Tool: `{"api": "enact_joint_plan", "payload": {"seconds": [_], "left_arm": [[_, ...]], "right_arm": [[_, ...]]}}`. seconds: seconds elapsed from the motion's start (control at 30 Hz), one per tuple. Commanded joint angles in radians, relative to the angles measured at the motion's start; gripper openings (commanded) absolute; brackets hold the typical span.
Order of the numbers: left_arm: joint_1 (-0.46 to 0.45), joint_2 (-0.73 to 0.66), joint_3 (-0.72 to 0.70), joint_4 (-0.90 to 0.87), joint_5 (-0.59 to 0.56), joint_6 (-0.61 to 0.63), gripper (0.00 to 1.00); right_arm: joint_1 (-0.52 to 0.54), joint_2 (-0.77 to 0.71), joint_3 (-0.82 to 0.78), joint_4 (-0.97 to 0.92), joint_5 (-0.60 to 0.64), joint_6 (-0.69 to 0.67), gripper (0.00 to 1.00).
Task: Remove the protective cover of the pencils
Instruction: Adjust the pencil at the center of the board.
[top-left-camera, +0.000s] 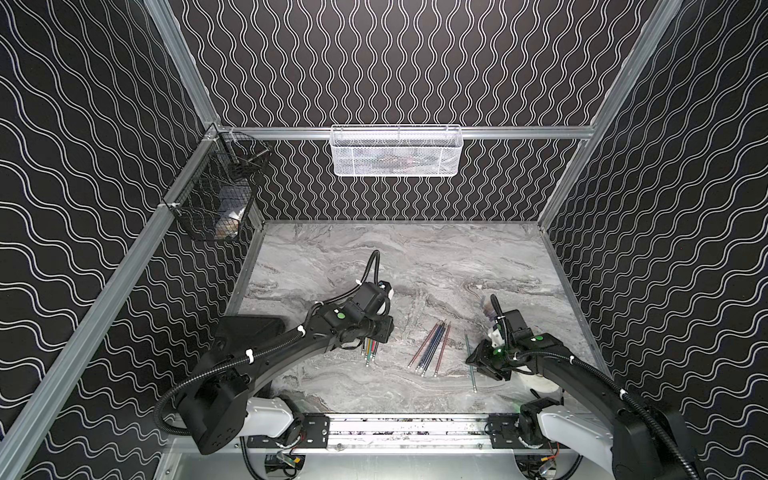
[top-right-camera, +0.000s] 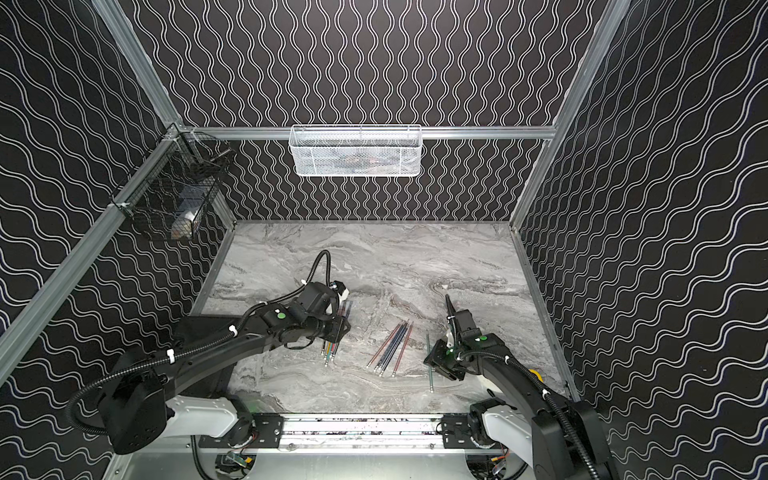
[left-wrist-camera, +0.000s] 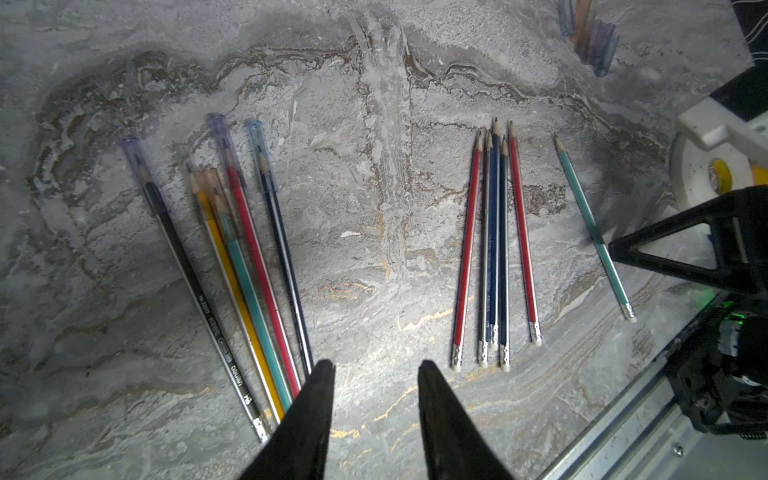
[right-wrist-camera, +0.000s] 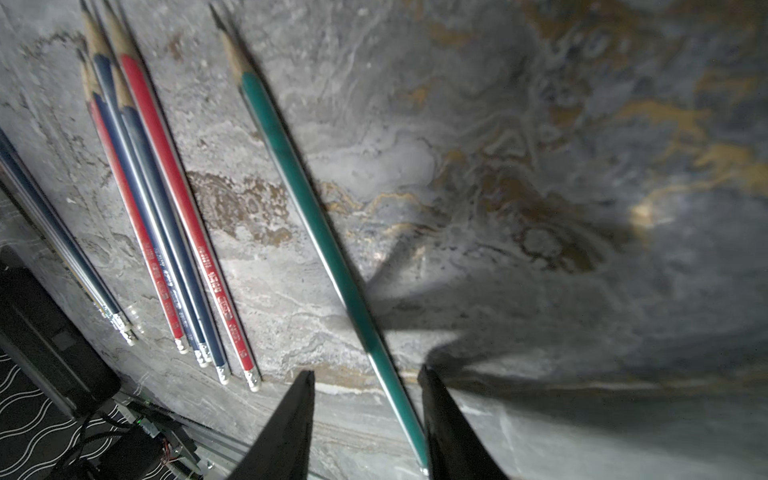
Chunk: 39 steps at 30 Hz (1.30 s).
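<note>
Counter (top-left-camera: 415, 270) read as a clock in the top views, 12 at the back wall.

- The capped pencils (left-wrist-camera: 259, 270) sit at about 8 o'clock. There are five (black, yellow, green, red, dark blue) fanned out side by side.
- Tinted clear caps (left-wrist-camera: 143, 174) show on four tips; I can't tell for the yellow one.
- The bare pencils (left-wrist-camera: 492, 249) are bunched near 6 o'clock, two red and three blue, with sharpened tips exposed and erasers toward the robot.
- The green pencil (right-wrist-camera: 318, 232) lies alone at about 4 o'clock, also bare and flat on the counter.
- The loose caps (left-wrist-camera: 590, 41) are piled near 2 o'clock, well apart from all the pencils.

Right hand (right-wrist-camera: 366, 370): fingers are spread and straddle the green pencil near its eraser end. The pencil runs close along one finger, and I see no pinch.
Left hand (left-wrist-camera: 376, 365): fingers are spread and empty, hovering just beside the eraser ends of the capped pencils at their 3 o'clock side.

Step, my read: about halfway, six bare and five to go. The green pencil looks uncapped but not yet parked, so its turn isn't quite over.

The next move likely needs:
- the right hand to shift the green pencil toward the bare bunch;
- the left hand to shift toward 9 o'clock and single out one shaft from the fan, with dark blue the nearest and easiest;
- a pinch low on the shaft and a lift, so the right hand can pull the cap straight off along the pencil axis.

The neighbours are tight together, so the fingers could drag two at once.
</note>
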Motion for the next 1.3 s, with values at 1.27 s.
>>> {"api": "enact_joint_plan", "payload": {"seconds": [1.27], "left_arm": [[0.001, -0.223, -0.044, -0.073, 0.081, -0.095, 0.4]], "right_arm": [[0.072, 0.308, 0.12, 0.278, -0.106, 0.128, 0.42]]}}
